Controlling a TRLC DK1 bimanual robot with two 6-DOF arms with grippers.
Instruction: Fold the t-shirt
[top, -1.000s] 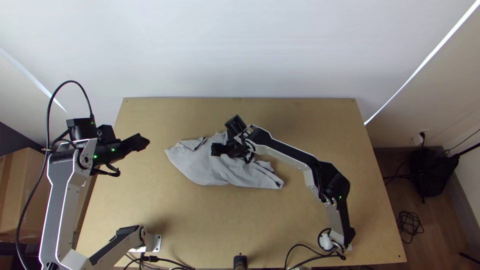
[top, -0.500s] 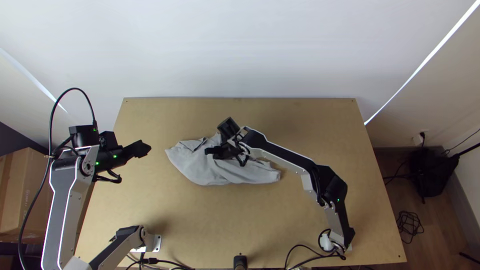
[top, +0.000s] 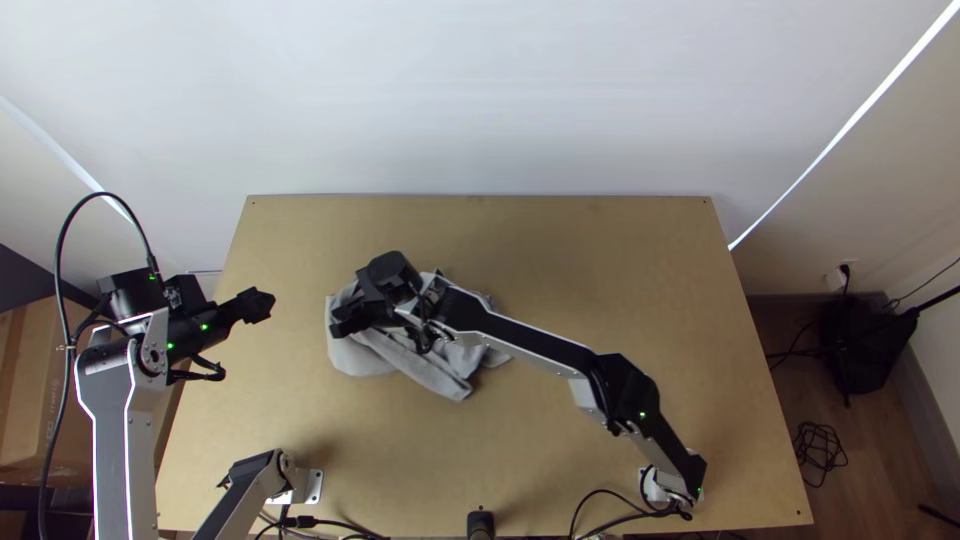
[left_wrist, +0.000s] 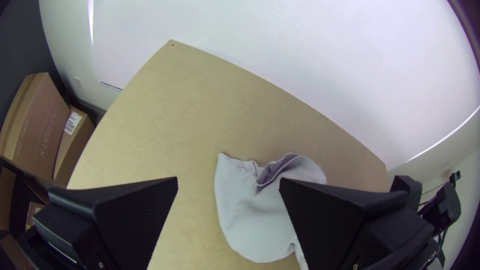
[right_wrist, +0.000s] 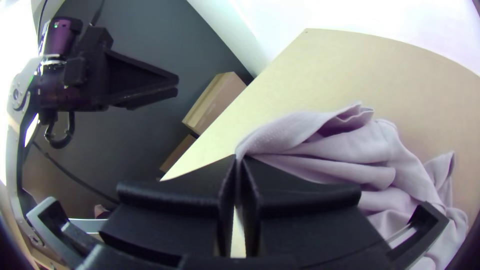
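At the far left of the top view stands a cardboard box (top: 30, 385), then the left arm (top: 112, 430), its gripper (top: 263, 304) at the left side of the wooden table (top: 600, 260); the left wrist view has its 2 black fingers (left_wrist: 142, 205) wide apart. Next comes the right gripper (top: 338, 326), its 2 fingers (right_wrist: 212, 175) together, clamped on an edge of the grey t-shirt (top: 375, 358). The shirt lies bunched in folds on the table, left of its middle, partly under the right arm (top: 530, 340), which slants off to the right
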